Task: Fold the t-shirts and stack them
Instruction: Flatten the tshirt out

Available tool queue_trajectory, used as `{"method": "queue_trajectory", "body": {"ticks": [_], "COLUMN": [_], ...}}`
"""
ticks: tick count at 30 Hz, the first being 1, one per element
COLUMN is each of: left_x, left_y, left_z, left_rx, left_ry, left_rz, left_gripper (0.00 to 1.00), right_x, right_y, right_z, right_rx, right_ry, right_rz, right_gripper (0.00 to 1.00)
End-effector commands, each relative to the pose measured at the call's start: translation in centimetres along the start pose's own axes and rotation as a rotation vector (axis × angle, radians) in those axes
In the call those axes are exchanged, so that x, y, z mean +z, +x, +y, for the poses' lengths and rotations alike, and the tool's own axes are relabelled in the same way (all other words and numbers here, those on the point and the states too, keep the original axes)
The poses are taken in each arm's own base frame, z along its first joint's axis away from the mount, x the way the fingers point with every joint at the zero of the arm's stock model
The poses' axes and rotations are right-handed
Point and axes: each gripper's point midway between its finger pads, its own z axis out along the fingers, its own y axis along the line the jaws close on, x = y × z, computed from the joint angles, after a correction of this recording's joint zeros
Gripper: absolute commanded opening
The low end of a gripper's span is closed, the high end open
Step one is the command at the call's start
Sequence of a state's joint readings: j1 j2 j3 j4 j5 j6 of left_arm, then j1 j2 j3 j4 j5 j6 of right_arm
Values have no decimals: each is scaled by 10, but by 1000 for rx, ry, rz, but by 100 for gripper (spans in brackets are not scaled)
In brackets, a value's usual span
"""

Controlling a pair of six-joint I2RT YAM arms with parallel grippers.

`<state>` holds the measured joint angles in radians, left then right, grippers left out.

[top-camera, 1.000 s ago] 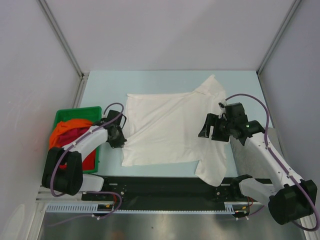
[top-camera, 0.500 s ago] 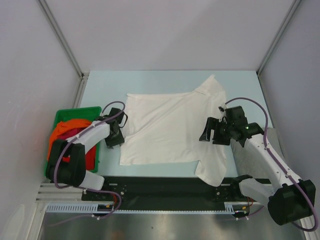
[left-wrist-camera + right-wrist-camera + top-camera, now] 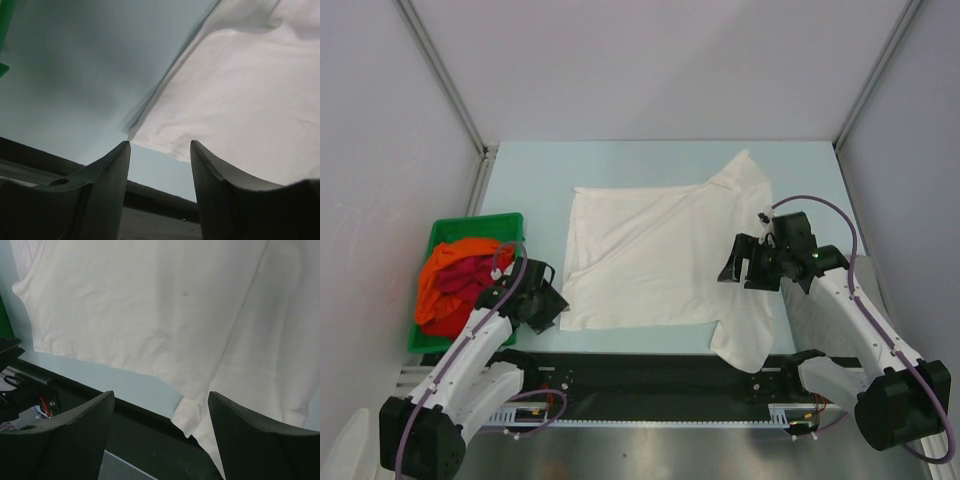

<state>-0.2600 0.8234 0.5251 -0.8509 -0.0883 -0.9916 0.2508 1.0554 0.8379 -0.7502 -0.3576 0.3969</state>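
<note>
Two crumpled shirts, an orange fabric t-shirt [image 3: 448, 262] and a dark red fabric t-shirt [image 3: 467, 279], wait unfolded in the green plastic bin [image 3: 475, 220] at the left side of the pale blue bench [image 3: 620, 165]. Just right of the bin, the left end effector [image 3: 548, 306] is low at the near-left corner of the white fabric t-shirt [image 3: 650, 260]. Its two dark fingers [image 3: 100, 195] stand apart with nothing between them, and the corner of the cloth lies just in front of the tips.

The white fabric t-shirt is spread in the middle of the bench, with a diagonal crease across it and its right side reaching toward the near edge. Above that right part hovers the right end effector [image 3: 738, 268], its fingers [image 3: 65, 435] spread wide and also empty.

I judge that the folding of the first shirt is in hand and no stack is begun. The next move probably calls for each end effector to descend, pinch only an edge of the cloth, and carry it across without dragging the layer below.
</note>
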Motion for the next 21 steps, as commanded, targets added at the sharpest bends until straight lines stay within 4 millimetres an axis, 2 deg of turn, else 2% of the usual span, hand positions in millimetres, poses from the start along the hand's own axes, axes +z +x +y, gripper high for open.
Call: {"method": "queue_trajectory", "body": {"ticks": [1,4,8,15,21], "left_x": [3,10,22,26,31], "left_y": [12,21,35,26,30], "left_z": [-5,5,21,23,26], "left_rx": [-118,-177,-255,-247,-249], "left_ry": [20,-7,-58,-81,-92], "left_rz": [47,66,94,53,65], "left_gripper": [56,56,51,46,42], "right_x": [-5,-6,-6,-9,-9], "right_y": [-2,-1,-2,-3,-2], "right_z": [5,4,3,0,0], "right_rx": [9,12,17,27,33], "right_ry": [-22,-20,-16,-6,-5], "right_rz": [-12,-15,-19,-24,-24], "right_gripper": [82,82,82,82,83]}}
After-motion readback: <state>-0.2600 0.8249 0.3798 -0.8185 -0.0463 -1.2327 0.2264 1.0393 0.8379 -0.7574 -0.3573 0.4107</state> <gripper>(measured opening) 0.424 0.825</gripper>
